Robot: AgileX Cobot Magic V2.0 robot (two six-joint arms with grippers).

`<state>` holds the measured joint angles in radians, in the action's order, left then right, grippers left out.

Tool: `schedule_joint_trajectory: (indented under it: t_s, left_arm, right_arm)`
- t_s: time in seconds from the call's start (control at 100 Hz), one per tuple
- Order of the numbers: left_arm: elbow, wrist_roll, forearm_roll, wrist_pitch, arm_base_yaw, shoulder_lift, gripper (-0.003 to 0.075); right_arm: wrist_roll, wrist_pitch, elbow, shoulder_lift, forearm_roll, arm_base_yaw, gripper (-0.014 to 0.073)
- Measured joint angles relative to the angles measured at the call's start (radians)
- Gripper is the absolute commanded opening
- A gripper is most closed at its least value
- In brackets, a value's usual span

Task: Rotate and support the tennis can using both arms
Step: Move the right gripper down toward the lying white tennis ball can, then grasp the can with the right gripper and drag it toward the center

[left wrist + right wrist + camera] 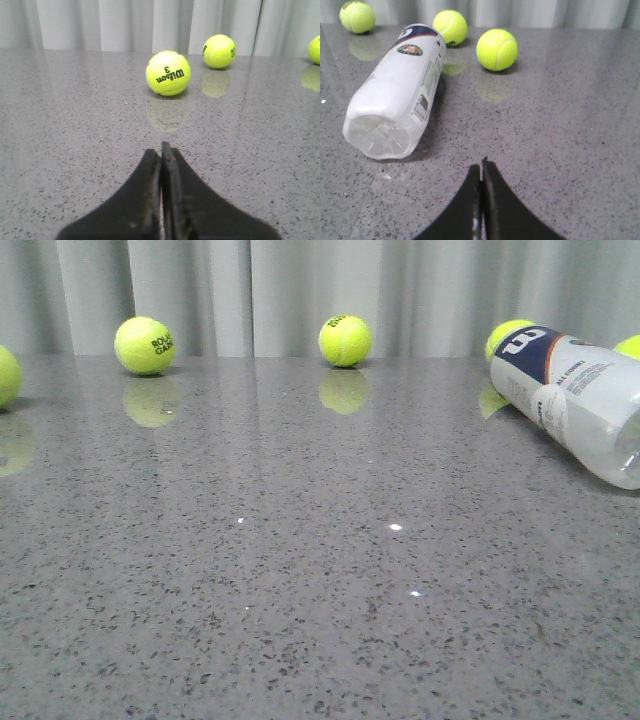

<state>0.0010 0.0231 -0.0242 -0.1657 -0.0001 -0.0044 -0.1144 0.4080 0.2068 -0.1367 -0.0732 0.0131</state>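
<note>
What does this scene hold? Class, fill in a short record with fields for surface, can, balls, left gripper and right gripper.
surface: grey speckled table, curtain behind
can: tennis can lying on its side at the right, clear base toward the right gripper, not held
balls: several loose; one marked Wilson 3 ahead of the left gripper
left gripper: shut, empty, low over the table
right gripper: shut, empty, apart from the can

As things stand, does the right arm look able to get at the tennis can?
Probably yes: the tennis can lies on its side just ahead of the right gripper, bare table between, though the fingers are shut.
</note>
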Motion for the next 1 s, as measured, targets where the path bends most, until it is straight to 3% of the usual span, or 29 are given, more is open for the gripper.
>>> schedule_joint_trajectory:
  t_s: [0.15, 0.22, 0.29, 0.41, 0.46, 0.72, 1.0]
  left_arm:
    - [0.000, 0.000, 0.000, 0.000, 0.000, 0.000, -0.0019]
    - [0.000, 0.000, 0.000, 0.000, 0.000, 0.000, -0.0018]
    - [0.000, 0.000, 0.000, 0.000, 0.000, 0.000, -0.0019]
    - [0.000, 0.000, 0.000, 0.000, 0.000, 0.000, -0.0018]
    - [0.000, 0.000, 0.000, 0.000, 0.000, 0.000, -0.0018]
    - [0.000, 0.000, 0.000, 0.000, 0.000, 0.000, -0.0019]
    - [0.000, 0.000, 0.000, 0.000, 0.000, 0.000, -0.0018]
  right_arm:
    - [0.000, 0.143, 0.130, -0.146, 0.025, 0.000, -0.0053]
    - [0.000, 0.203, 0.194, -0.225, 0.025, 0.000, 0.0004]
    - [0.001, 0.255, 0.258, -0.305, 0.026, 0.000, 0.0148]
    - [0.002, 0.303, 0.362, -0.433, 0.027, 0.000, 0.0540]
    - [0.002, 0.313, 0.404, -0.478, 0.029, 0.000, 0.0665]
    - [0.006, 0.427, 0.625, -0.705, 0.073, 0.000, 0.0621]
    - [0.069, 0.591, 0.842, -0.972, 0.266, 0.000, 0.0621]
